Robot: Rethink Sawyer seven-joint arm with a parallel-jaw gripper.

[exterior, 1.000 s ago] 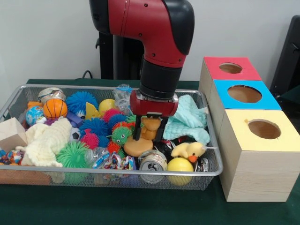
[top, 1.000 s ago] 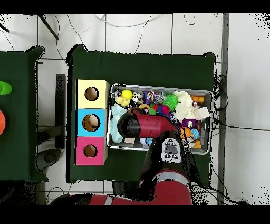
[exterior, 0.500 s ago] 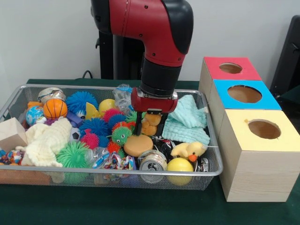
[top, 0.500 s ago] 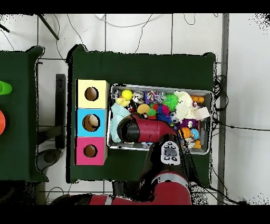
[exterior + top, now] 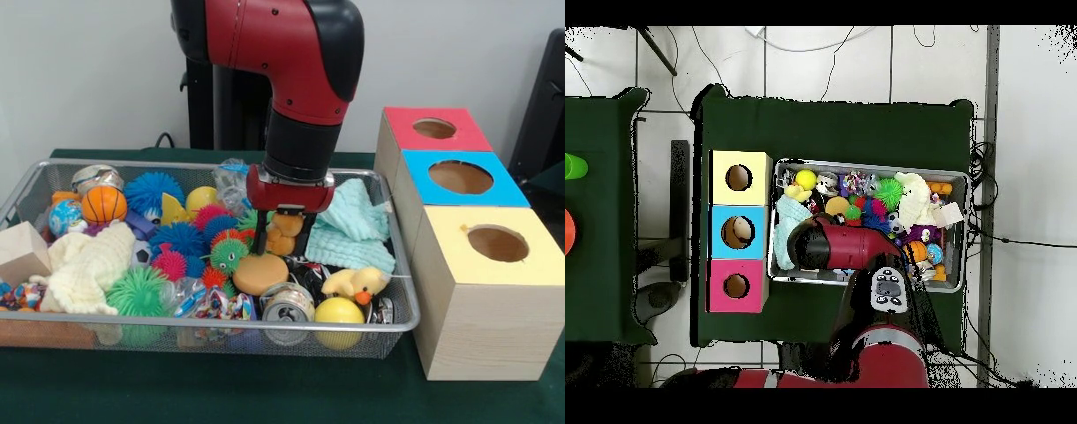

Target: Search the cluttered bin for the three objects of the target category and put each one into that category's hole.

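Over the middle of the wire bin [image 5: 212, 324], my gripper [image 5: 284, 247] hangs shut on a small orange-tan toy figure [image 5: 286, 231], held just above the clutter. A flat orange disc [image 5: 259, 274] lies right below it. A yellow duck [image 5: 353, 283], a yellow ball [image 5: 339, 311] and a drink can [image 5: 288, 305] sit at the bin's front. Right of the bin stand the red box [image 5: 433, 129], blue box [image 5: 459, 177] and yellow box [image 5: 496, 243], each with a round hole. In the overhead view the arm [image 5: 845, 247] hides the gripper.
A mint cloth [image 5: 357, 225] lies beside the gripper toward the boxes. Spiky balls [image 5: 153, 190], a small basketball [image 5: 104, 204], a cream plush [image 5: 88, 261] and a wooden block [image 5: 22, 252] fill the bin's left half. From overhead, the boxes [image 5: 737, 232] line the bin's left side.
The gripper rose a little with the orange-tan toy between its fingers, then stayed still over the last half second.
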